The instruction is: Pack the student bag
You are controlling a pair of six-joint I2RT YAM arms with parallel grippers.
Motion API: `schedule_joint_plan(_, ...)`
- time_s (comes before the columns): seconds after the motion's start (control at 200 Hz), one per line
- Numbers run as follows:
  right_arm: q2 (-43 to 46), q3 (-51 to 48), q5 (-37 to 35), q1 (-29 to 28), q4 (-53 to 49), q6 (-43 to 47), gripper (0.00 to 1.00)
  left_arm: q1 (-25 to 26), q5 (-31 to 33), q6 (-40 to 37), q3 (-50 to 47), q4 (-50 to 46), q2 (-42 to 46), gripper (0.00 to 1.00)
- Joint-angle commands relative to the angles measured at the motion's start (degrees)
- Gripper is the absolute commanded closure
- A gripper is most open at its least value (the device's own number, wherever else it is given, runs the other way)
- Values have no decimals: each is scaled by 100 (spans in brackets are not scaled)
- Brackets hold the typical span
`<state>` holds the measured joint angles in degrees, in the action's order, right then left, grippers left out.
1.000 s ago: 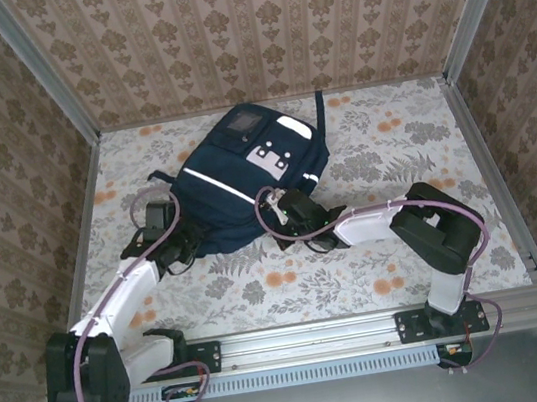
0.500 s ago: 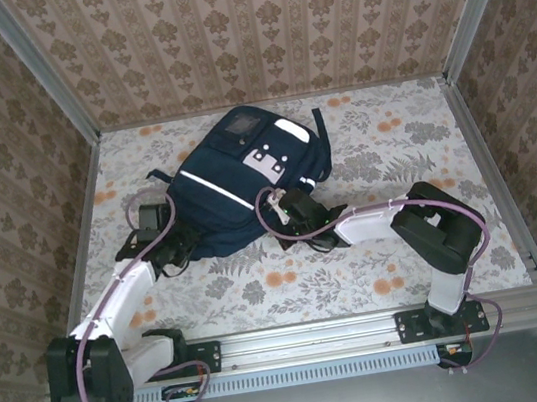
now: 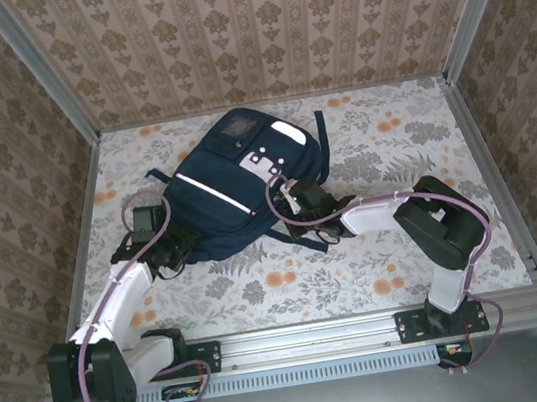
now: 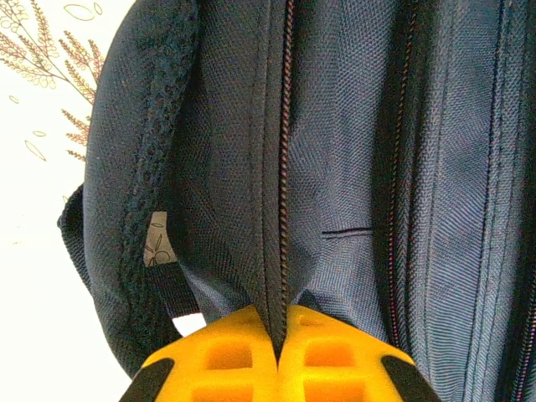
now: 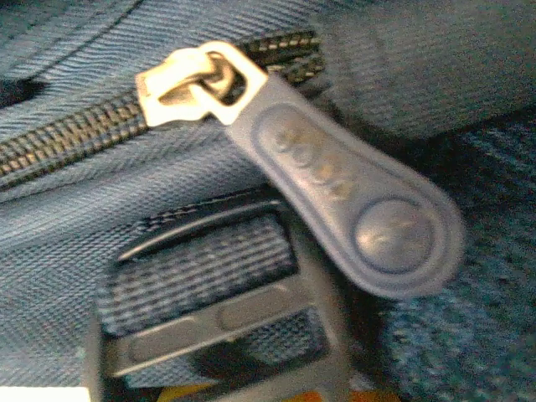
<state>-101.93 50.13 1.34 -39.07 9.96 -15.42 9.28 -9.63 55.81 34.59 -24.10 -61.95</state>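
The student bag (image 3: 238,200), navy with white stripes, lies front-up in the middle of the floral table. My left gripper (image 3: 179,239) is at its near-left edge. In the left wrist view its yellow fingers (image 4: 219,360) are shut on a fold of the bag (image 4: 352,151) beside a zipper seam, so my left gripper (image 4: 279,335) pinches the fabric. My right gripper (image 3: 294,197) is at the bag's near-right side. In the right wrist view a grey zipper pull (image 5: 335,193) lies on the bag (image 5: 75,226), and a strap buckle (image 5: 218,318) runs down into my shut right gripper (image 5: 251,395).
Patterned walls (image 3: 253,31) close the table at the back and both sides, with metal posts (image 3: 36,69) in the corners. Floral tabletop (image 3: 390,132) lies bare to the right of the bag and in front of it (image 3: 282,290).
The bag lies in much the same place and at much the same angle. Both grippers moved a little, still shut.
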Motion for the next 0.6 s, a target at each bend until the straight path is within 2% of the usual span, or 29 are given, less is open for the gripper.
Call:
schedule_joint_plan(0.0, 130, 188, -371, 266, -379, -227, 100, -142, 338, -158, 31, -295, 157, 100)
schedule_joint_plan(0.355, 251, 84, -642, 607, -637, -445, 100, -144, 347, -133, 4, -237, 149, 100)
schedule_joint_plan(0.475, 351, 84, -581, 664, -716, -526, 100, 9, 119, -139, -36, 70, 127, 100)
schedule_joint_plan(0.56, 475, 72, -583, 685, -794, -549, 99, 484, -11, -361, 154, 231, 105, 66)
schedule_joint_plan(0.595, 527, 65, -598, 711, -846, -561, 98, 672, -16, -457, 264, 214, 118, 57)
